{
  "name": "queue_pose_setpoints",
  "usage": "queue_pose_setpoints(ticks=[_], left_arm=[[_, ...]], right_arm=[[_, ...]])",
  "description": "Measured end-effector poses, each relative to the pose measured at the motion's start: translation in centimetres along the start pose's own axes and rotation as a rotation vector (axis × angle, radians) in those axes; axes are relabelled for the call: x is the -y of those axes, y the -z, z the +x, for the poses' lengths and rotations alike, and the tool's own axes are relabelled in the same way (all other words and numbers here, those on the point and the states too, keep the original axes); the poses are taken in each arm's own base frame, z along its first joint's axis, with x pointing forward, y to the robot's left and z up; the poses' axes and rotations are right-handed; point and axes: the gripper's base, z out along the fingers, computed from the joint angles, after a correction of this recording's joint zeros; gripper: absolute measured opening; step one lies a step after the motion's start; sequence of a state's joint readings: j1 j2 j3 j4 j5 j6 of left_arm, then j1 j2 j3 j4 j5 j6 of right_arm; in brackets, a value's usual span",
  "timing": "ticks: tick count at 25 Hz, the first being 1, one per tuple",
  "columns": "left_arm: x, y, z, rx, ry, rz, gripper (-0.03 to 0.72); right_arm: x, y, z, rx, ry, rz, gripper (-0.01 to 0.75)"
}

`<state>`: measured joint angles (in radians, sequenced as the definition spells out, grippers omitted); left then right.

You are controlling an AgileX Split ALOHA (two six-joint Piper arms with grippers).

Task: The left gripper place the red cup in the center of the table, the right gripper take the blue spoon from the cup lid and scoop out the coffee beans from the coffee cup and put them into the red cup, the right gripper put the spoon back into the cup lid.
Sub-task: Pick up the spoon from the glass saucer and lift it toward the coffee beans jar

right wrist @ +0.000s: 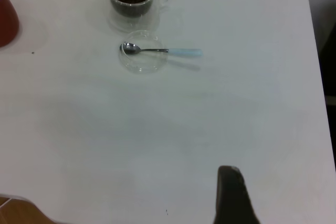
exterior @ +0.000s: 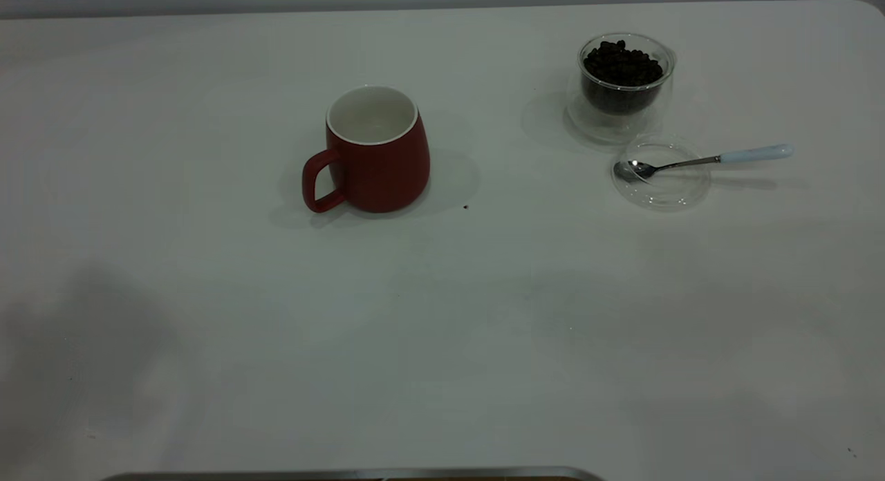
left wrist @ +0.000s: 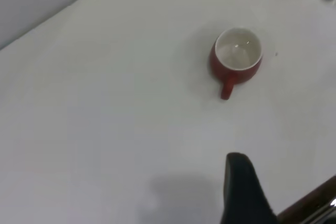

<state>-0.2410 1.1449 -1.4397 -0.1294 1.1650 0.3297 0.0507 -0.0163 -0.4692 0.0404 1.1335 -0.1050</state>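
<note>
Cup, red, stands upright near mid counter, empty, handle toward the left arm. Spoon rests w/ bowl in clear lid, just beside glass of beans. Left end effector & right end effector hang back; open or closed, can't tell. Next: grip spoon at pale handle, lift level.
</note>
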Motion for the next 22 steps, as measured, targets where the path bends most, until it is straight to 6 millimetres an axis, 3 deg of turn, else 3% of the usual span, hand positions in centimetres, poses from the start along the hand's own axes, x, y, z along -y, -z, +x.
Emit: queue_pose_setpoints(ticks=[2, 6, 15, 18, 22], left_arm=[[0.8, 1.4, 2.0, 0.025, 0.041, -0.007, 0.475], [2.1, 1.5, 6.5, -0.008, 0.115, -0.004, 0.475], [4.7, -3.5, 18.0, -0.184, 0.244, -0.014, 0.475], [5.3, -5.0, 20.8, -0.181, 0.247, -0.016, 0.475], [5.9, -5.1, 22.8, -0.17, 0.247, -0.018, 0.474]], right_arm=[[0.0, 0.0, 0.0, 0.0, 0.0, 0.0, 0.496], [0.0, 0.0, 0.0, 0.0, 0.0, 0.001, 0.496], [0.0, 0.0, 0.0, 0.0, 0.0, 0.001, 0.496], [0.0, 0.0, 0.0, 0.0, 0.0, 0.001, 0.496], [0.0, 0.0, 0.0, 0.0, 0.0, 0.001, 0.496]])
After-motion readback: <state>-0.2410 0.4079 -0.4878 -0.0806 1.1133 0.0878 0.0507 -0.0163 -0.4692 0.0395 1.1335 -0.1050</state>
